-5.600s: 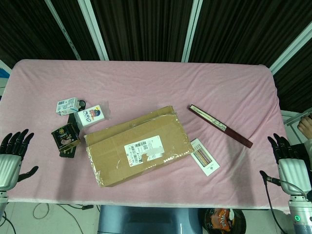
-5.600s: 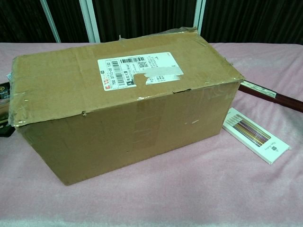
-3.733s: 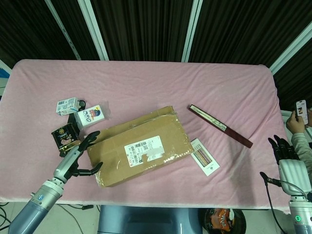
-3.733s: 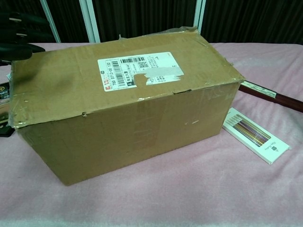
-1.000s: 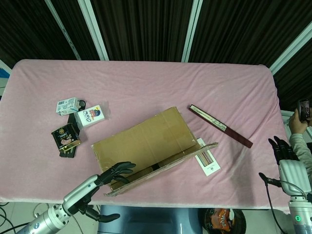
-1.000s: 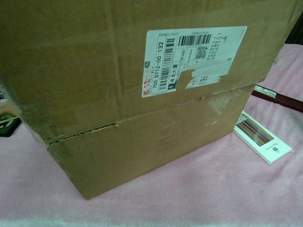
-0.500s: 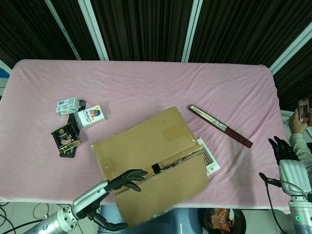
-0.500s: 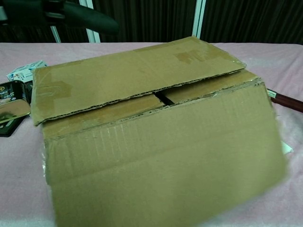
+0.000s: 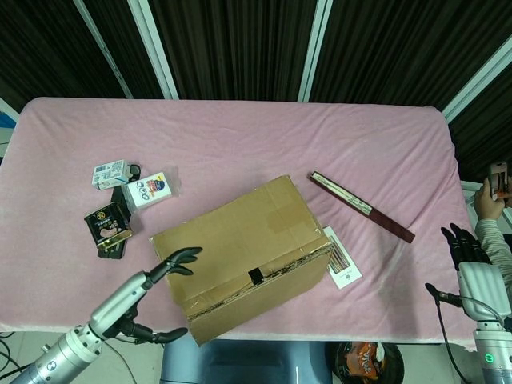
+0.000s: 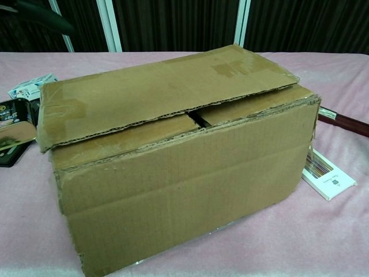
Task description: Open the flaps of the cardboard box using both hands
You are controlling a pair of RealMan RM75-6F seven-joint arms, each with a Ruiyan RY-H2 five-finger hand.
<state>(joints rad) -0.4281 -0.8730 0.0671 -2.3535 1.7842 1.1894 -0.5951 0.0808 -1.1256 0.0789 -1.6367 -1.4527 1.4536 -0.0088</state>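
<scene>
While the cardboard box sits slightly askew near the front edge of the pink-covered worktop, the left hand hovers at its left end with dark fingers spread and lightly curled, holding nothing; from the head view the fingertips lie over the box's top corner, though I cannot tell whether they actually touch the cardboard. In the chest view only a dark blurred shape at the top left corner shows of that arm. The box's near long flap hangs folded down against the front wall, while the far long flap lies flat over the top, and two short inner flaps show under its ragged edge with a dark gap between them.

The right hand rests well apart from the box at the right edge of the worktop, fingers straight and pointing away, empty.

Left of the box lie two small printed cartons and a dark tin. To the right, a flat white packet with coloured stripes lies just beside the box's corner, and a long dark red case lies diagonally further off
</scene>
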